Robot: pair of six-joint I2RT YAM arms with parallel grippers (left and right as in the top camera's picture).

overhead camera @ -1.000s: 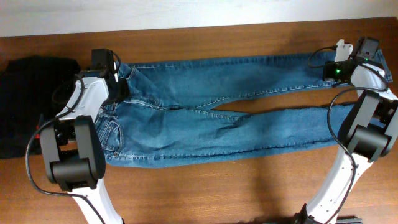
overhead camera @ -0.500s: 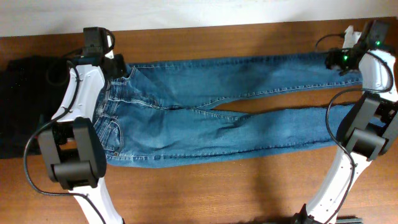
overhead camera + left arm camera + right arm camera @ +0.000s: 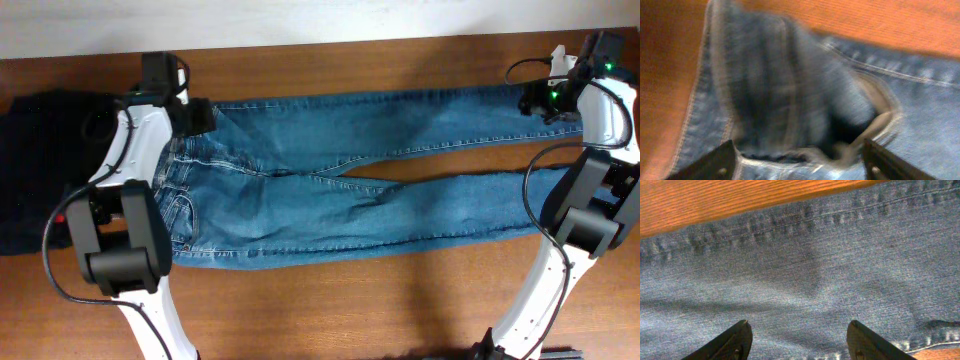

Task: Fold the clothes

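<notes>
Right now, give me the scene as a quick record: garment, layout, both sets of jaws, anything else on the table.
garment: jeans, medium-blue denim
layout: spread flat on table, unfolded, waist at left arm's side, legs running toward right arm
left gripper: jaws open, above the waistband corner
right gripper: jaws open, above the far leg near its cuff
other: black garment beyond the waist end

Robotics lab: left arm (image 3: 125, 235) and right arm (image 3: 590, 215) at wooden table (image 3: 380, 300).
</notes>
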